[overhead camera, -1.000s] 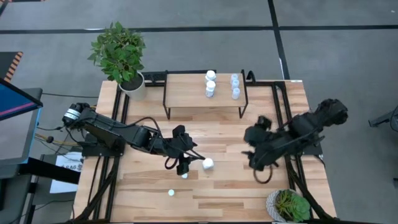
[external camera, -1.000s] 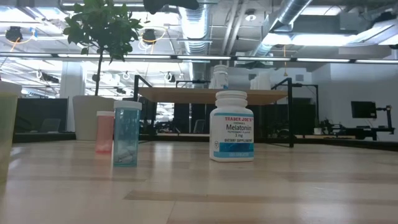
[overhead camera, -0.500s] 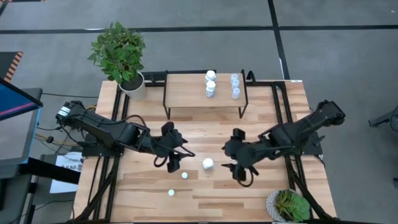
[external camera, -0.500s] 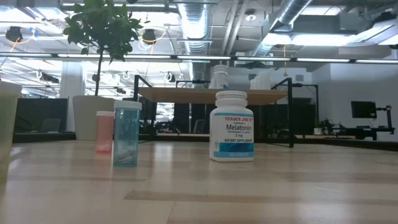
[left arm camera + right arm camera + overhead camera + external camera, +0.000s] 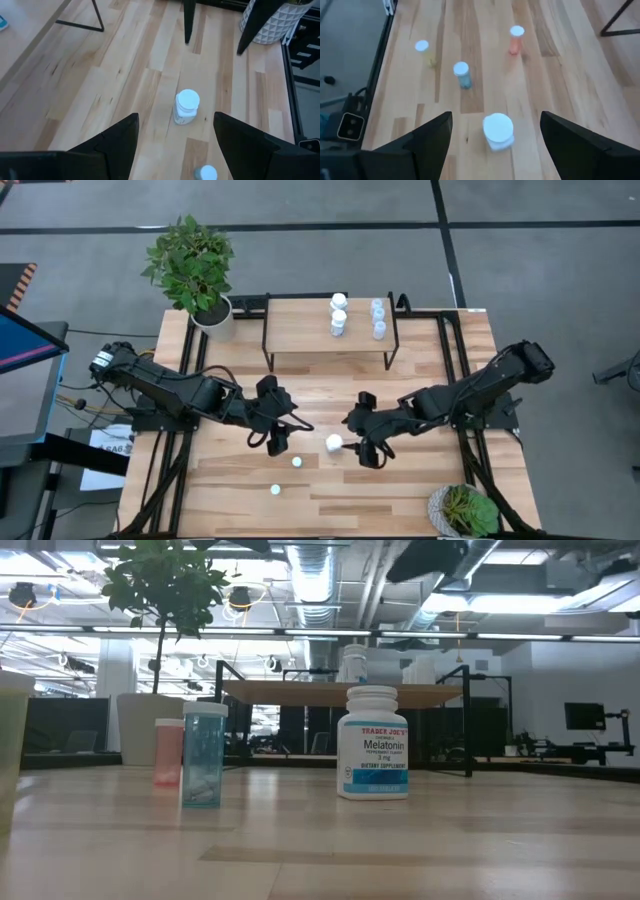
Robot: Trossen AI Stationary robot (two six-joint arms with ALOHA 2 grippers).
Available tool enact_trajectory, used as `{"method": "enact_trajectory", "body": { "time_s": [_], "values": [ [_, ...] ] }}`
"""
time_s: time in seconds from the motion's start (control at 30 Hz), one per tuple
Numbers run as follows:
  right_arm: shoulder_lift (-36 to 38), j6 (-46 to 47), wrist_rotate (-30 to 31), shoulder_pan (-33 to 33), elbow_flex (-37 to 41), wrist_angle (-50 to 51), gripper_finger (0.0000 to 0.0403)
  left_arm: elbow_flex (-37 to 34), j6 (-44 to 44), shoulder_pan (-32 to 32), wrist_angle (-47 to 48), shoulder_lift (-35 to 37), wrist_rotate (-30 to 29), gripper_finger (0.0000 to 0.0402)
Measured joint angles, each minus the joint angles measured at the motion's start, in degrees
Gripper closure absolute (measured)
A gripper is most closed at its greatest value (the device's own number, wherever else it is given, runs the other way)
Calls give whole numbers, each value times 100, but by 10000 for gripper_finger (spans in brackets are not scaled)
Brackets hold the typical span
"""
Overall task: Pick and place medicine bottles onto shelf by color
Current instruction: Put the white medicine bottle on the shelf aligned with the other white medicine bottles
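The right tool (image 5: 356, 446) is spread wide, well above the white bottle (image 5: 334, 443) on the counter (image 5: 420, 490). The left tool (image 5: 281, 442) is partly open, holding nothing.

Glossy white plastic bottle (image 5: 372, 743) stands on smooth pale wood table (image 5: 400, 840).

I see a plank-top table (image 5: 420, 490) carrying the wood-topped shelf (image 5: 300, 325) at its far edge, with two white bottles (image 5: 339, 315) and pale blue bottles (image 5: 378, 318) on it. On the planks stand a white Melatonin bottle (image 5: 372, 743), a blue bottle (image 5: 204, 753), a pink one (image 5: 168, 751), and two potted plants (image 5: 192, 270)
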State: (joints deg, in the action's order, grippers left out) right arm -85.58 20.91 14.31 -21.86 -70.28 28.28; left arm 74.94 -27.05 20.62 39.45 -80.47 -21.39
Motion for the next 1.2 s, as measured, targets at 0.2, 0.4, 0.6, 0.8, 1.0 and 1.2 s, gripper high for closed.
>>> {"method": "enact_trajectory", "body": {
  "time_s": [0.2, 0.4, 0.6, 0.8, 1.0, 1.2],
  "values": [
    [-6, -403, -81, 29, 563, -1001, 81, 0, 0, -2, 40, 0, -1, 156],
    [-700, -1029, -195, 27, 556, -1295, 81, 0, 0, -2, 137, 0, -2, 156],
    [-1290, -1106, -184, 88, 83, -832, 84, 0, -38, -2, 230, 0, 7, 156],
    [-1681, -1137, -246, 178, -215, -533, 86, 0, -42, -2, 232, 2, 4, 156],
    [-1828, -1139, -244, 243, -222, -358, 86, -2, -44, -2, 338, 0, 7, 156],
    [-1961, -1169, -248, 292, -219, -310, 86, -2, -43, -2, 332, 2, 4, 156]
  ]
}}
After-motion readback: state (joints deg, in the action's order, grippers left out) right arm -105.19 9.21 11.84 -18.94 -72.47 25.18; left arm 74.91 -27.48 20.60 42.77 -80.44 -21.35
